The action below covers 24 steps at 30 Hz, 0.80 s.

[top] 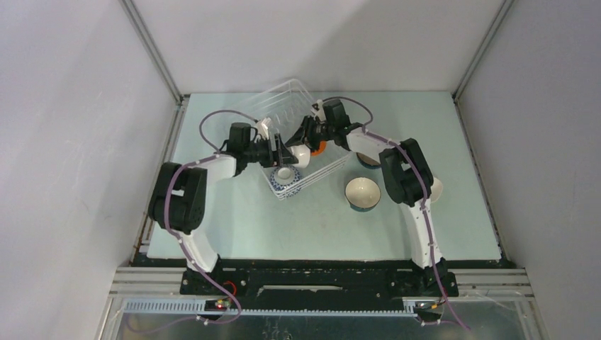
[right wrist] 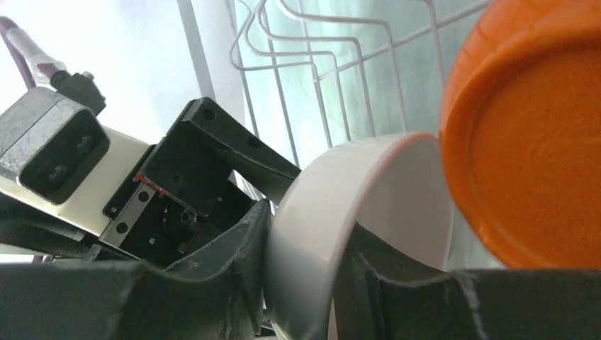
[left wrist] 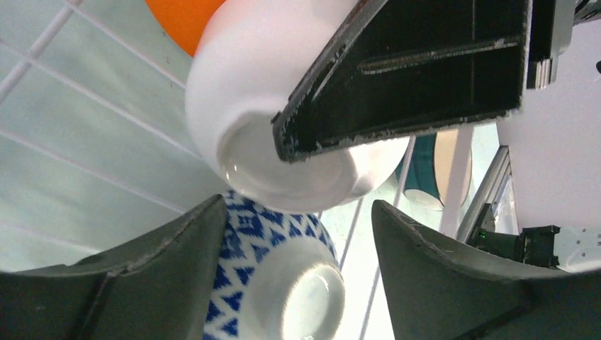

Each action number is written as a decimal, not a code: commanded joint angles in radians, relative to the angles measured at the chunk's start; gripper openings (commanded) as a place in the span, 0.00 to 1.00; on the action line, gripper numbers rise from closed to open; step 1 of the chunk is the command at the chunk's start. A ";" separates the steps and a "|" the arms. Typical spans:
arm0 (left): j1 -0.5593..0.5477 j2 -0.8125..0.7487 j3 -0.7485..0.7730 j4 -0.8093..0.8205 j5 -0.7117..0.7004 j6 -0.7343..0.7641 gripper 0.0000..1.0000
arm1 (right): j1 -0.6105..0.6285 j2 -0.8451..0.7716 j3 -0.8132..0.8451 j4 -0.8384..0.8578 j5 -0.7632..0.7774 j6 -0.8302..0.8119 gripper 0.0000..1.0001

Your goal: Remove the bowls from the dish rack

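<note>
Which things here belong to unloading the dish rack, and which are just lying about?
Job: dish rack; at it, white bowl, orange bowl, blue-and-white bowl; out on the table, teal-and-white bowl, dark bowl, half-hidden pale bowl.
Lying about: only the table itself and the enclosure walls.

White bowl (right wrist: 312, 212) is plain, orange bowl (right wrist: 531, 134) glows at its two o'clock; patterned bowl (left wrist: 248, 234) wears blue-on-white triangles (zigzag rows).
</note>
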 commanded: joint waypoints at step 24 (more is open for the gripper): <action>-0.264 -0.382 0.143 -0.407 -0.795 0.139 0.99 | -0.342 -0.547 0.114 -0.825 0.642 -0.513 0.00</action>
